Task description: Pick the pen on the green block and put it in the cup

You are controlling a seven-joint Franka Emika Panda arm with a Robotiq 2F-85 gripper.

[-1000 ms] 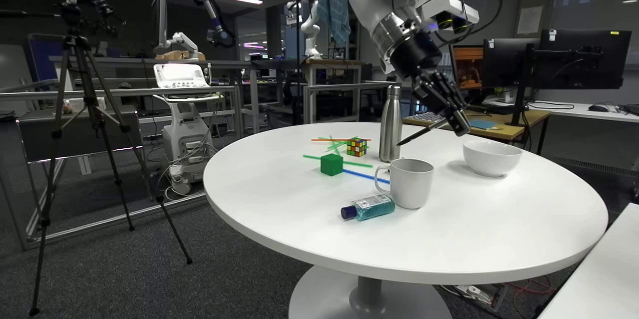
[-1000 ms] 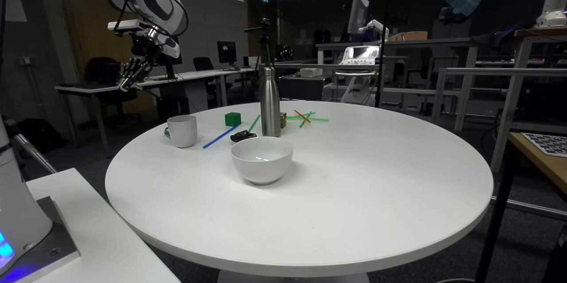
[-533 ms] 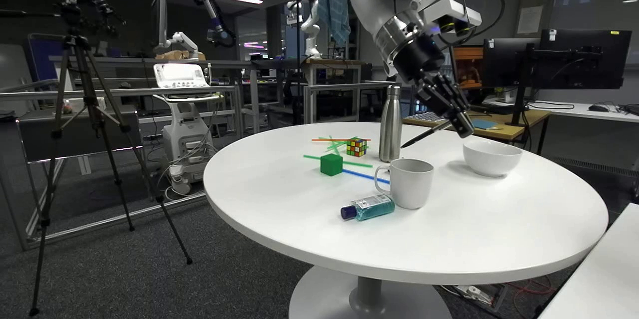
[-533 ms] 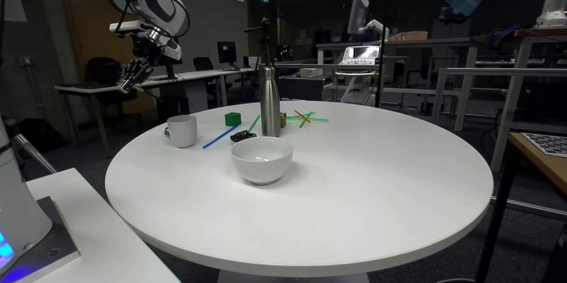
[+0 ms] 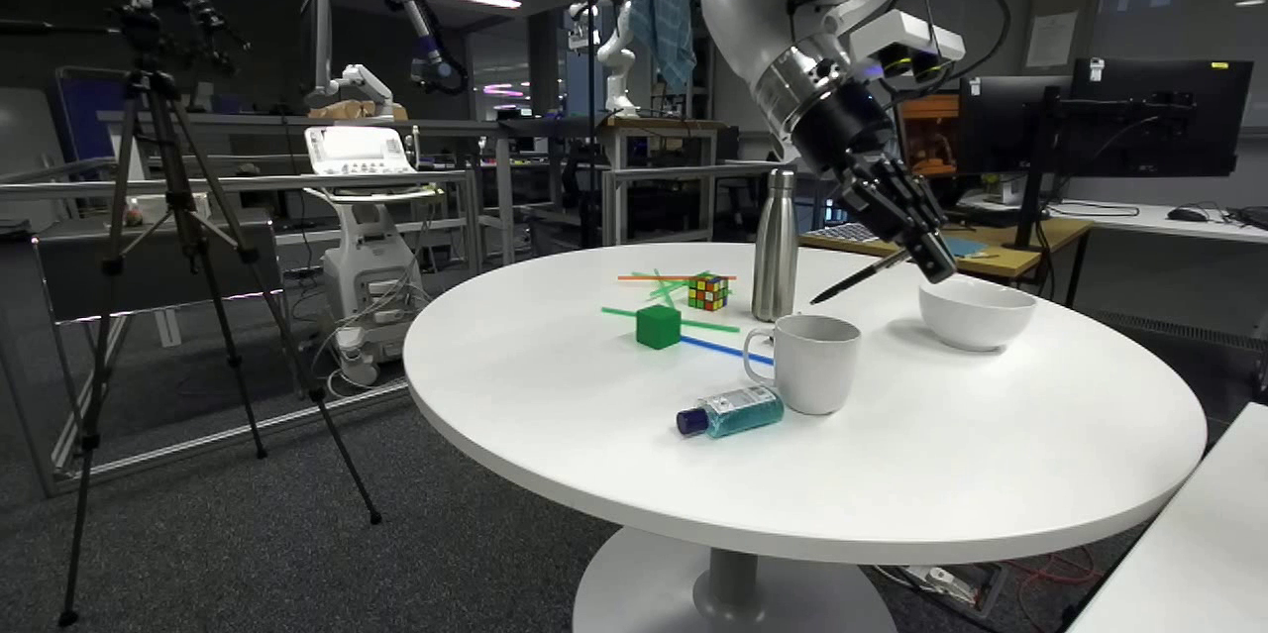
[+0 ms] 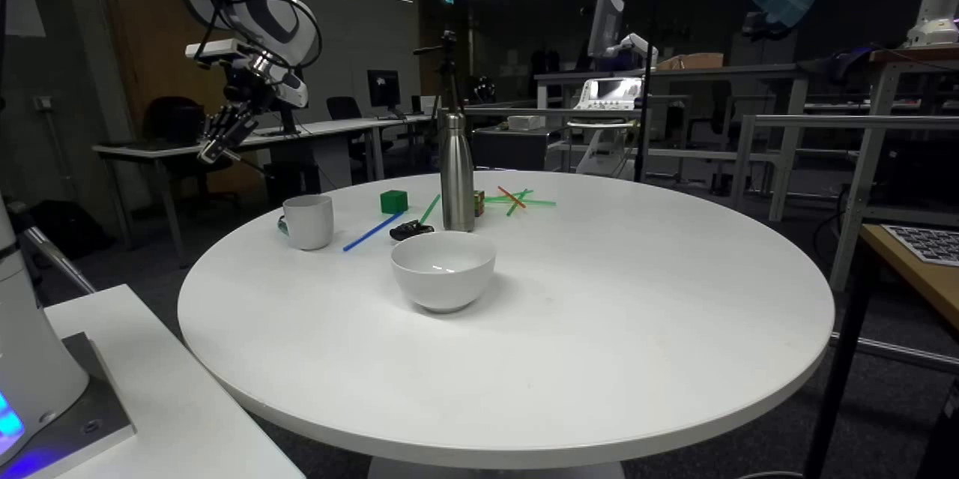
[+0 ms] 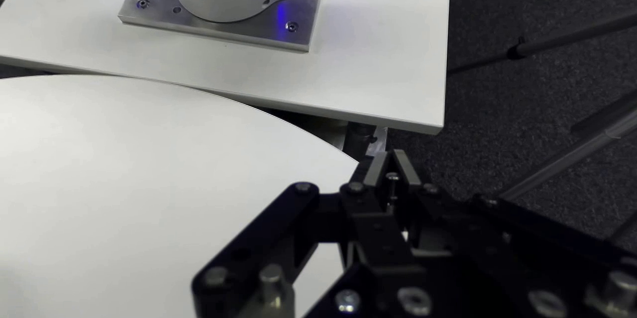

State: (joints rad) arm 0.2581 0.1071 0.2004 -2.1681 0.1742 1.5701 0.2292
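Pen [image 5: 858, 278] hangs tilted, dark tip down, in the narrow grip of the gripper [image 5: 931, 259], above the level of the table [image 5: 555, 356] and well apart from the green block [image 5: 658, 327]; picking looks done, while bringing it over, lowering and letting go remain. The cup [image 5: 815, 368] stands upright inward of the table's edge, nothing rising past its rim, its floor hidden. Beside it, a lying bottle [image 5: 733, 412] holds turquoise liquid [image 5: 750, 421]; the floor of the bowl [image 6: 442, 293] is hard to make out.

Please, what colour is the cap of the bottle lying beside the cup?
Dark blue; the cap shows best in an exterior view.
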